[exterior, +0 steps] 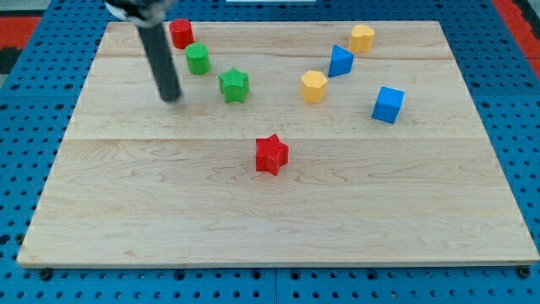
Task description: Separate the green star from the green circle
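Green star (234,85) lies in the upper-left part of the tabletop (278,219), with the green circle (197,59) near it, up and toward the view's left; a narrow strip of bare wood shows between the two, so they appear not to touch. A red block (180,33), shape unclear, sits just beyond the green circle toward the view's top-left.

My tip (171,95) is moving over the wood to the view's left of the green star and below the green circle, touching neither block.

Recommended procedure, as a judgement from this layout: bring my tip into the gap from the upper-left side of the green star, then push the star toward the view's bottom-right, where open wood lies. Keep the push line through the star's centre so it slides without spinning off. Avoid brushing the green circle on approach. The red star (271,154) lies down and to the view's right; steer the path above or to the left of it.

Fingers: none are fitted. The arm ends in a plain rod, so nothing spreads, presses together or pinches, and nothing is held.
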{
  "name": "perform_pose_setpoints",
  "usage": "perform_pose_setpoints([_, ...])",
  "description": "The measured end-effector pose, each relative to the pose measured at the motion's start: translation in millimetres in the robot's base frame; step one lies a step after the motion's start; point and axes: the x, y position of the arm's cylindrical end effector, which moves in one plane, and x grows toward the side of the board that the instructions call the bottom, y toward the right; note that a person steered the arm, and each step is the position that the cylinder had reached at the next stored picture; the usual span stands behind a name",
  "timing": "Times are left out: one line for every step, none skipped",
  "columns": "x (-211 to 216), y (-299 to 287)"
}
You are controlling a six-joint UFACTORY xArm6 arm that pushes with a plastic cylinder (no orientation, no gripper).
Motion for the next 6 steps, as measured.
perform_pose_setpoints([99, 4])
perform_pose_setpoints([133, 89])
perform_pose_setpoints([120, 134])
perform_pose_setpoints([93, 140])
perform_pose_setpoints([154, 149])
perform_pose_setpoints([118, 114])
